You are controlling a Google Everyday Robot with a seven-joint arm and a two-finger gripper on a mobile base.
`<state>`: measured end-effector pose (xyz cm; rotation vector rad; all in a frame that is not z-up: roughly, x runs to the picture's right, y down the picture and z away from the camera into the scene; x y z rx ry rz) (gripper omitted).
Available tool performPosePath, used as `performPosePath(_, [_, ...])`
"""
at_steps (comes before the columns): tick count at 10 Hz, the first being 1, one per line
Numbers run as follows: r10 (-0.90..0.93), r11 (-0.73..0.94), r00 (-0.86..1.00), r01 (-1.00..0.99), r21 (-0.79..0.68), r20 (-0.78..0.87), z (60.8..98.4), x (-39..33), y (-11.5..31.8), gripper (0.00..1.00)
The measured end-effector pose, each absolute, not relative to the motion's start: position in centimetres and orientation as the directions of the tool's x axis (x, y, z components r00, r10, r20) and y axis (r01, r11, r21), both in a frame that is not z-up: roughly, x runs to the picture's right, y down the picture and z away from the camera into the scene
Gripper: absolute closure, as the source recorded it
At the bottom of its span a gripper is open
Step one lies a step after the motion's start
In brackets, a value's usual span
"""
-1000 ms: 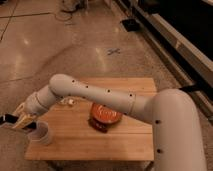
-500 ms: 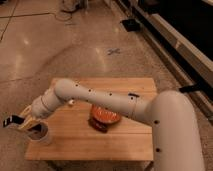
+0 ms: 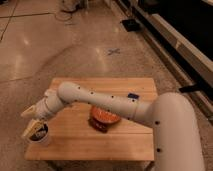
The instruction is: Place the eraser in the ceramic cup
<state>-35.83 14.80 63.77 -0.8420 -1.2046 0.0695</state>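
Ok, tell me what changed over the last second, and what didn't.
The gripper came down and in from the table's left edge; it now sits right over the ceramic cup, and a dark shape, probably the eraser, shows at the cup's mouth. It has been let go. The cup, the orange-red bowl, the small blue block and the table stayed put.

Lab-like hall: polished concrete floor (image 3: 75, 45), floor cables (image 3: 67, 11).
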Motion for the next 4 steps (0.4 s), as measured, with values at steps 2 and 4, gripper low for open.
performPosePath(2, [0.474, 0.717, 0.378, 0.359, -0.598, 0.795, 63.92, -35.43, 14.25, 0.20])
performPosePath(4, [0.472, 0.716, 0.378, 0.363, -0.596, 0.797, 63.86, -35.59, 14.37, 0.20])
